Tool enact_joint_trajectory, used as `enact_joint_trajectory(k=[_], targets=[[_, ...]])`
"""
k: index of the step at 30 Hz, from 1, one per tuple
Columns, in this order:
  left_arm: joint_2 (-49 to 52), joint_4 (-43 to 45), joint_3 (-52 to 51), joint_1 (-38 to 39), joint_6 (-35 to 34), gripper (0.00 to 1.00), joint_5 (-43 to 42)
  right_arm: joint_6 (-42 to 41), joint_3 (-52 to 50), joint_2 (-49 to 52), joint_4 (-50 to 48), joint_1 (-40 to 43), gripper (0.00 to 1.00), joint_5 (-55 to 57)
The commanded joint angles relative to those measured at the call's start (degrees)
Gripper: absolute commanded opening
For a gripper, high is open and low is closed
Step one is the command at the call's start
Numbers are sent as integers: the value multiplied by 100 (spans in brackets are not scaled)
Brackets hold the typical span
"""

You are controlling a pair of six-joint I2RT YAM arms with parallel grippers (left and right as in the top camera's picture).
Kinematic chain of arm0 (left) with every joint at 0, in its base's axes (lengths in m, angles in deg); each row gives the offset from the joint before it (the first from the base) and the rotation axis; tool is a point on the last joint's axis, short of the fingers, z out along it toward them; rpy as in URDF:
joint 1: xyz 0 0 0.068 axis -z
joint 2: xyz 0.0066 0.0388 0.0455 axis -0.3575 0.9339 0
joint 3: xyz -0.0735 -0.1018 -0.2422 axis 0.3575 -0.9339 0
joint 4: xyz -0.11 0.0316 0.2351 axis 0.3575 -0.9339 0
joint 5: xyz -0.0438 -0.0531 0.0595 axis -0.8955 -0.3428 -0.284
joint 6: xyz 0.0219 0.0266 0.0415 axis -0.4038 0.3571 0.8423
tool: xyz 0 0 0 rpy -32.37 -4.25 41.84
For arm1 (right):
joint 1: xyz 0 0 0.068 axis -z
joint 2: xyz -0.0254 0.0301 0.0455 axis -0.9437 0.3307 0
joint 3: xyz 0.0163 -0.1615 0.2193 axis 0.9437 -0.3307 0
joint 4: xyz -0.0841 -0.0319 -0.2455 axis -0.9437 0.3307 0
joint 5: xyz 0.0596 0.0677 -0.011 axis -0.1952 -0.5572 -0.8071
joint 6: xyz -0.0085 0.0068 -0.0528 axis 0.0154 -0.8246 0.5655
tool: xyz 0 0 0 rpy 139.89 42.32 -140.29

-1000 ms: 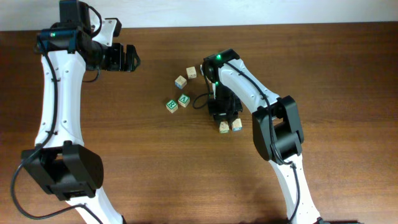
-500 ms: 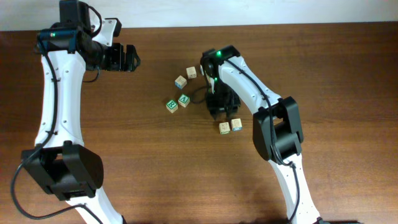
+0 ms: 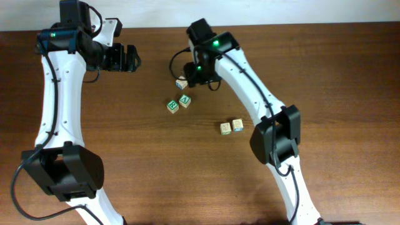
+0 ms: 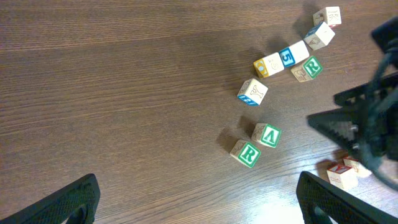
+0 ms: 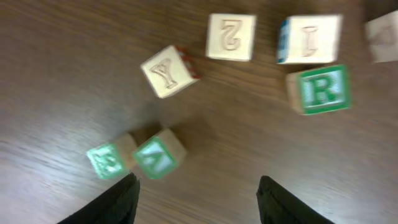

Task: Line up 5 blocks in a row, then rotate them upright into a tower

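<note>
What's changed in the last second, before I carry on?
The right gripper left the two side-by-side blocks, swung away from its base and to the left, and now hovers open and empty by the far block. Those two blocks, the green R block, the green V block and the open left gripper stayed put.

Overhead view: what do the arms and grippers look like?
The left arm and right arm have white links, black joints and a green light near each wrist. A black cable loops by the right wrist. The left gripper and right gripper have black fingers.
</note>
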Motion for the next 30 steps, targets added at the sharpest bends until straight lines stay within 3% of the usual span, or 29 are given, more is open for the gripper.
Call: enact_joint_trajectory(k=[1, 6, 14, 17, 24, 30], targets=[[17, 11, 94, 28, 114, 99, -2, -1182, -52, 420, -101, -131, 67, 50], [17, 13, 94, 28, 114, 99, -2, -2470, -52, 798, -151, -203, 74, 46], [17, 11, 94, 26, 114, 99, -2, -2568, -52, 964, -61, -404, 73, -15], [17, 11, 94, 26, 114, 99, -2, -2562, -52, 975, 46, -461, 65, 11], [17, 11, 94, 28, 114, 99, -2, -1958, -50, 975, 452, -297, 43, 7], [17, 13, 94, 20, 114, 99, -2, -916, -50, 975, 450, -133, 42, 13]])
